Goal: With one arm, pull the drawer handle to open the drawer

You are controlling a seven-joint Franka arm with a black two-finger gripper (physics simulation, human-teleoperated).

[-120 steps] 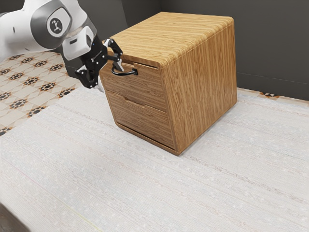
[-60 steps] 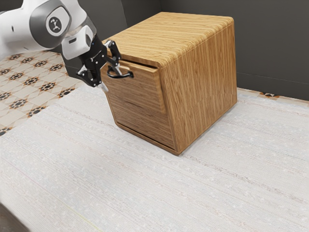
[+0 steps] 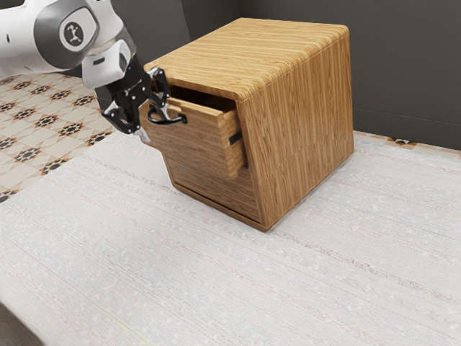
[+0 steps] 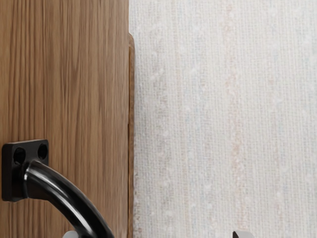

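The boxy light-brown wooden cabinet (image 3: 288,94) at the frame's centre shows fine straight grain on its top and side, smooth with a soft satin sheen. Its wooden drawer front (image 3: 198,140) carries the same grain and finish. The curved black handle (image 4: 59,191) looks like glossy lacquered metal, with bright streaks along its bar. Its square black mounting plate (image 4: 11,183) is duller. The off-white bench (image 3: 216,274) is matt and rough, like woven cloth with faint stripes. At upper left, the arm's white shell (image 3: 29,32) looks like smooth, glossy plastic. The patterned floor tiles (image 3: 43,122) below it are flat and matt. The dark grey wall (image 3: 403,58) at upper right is plain matt.
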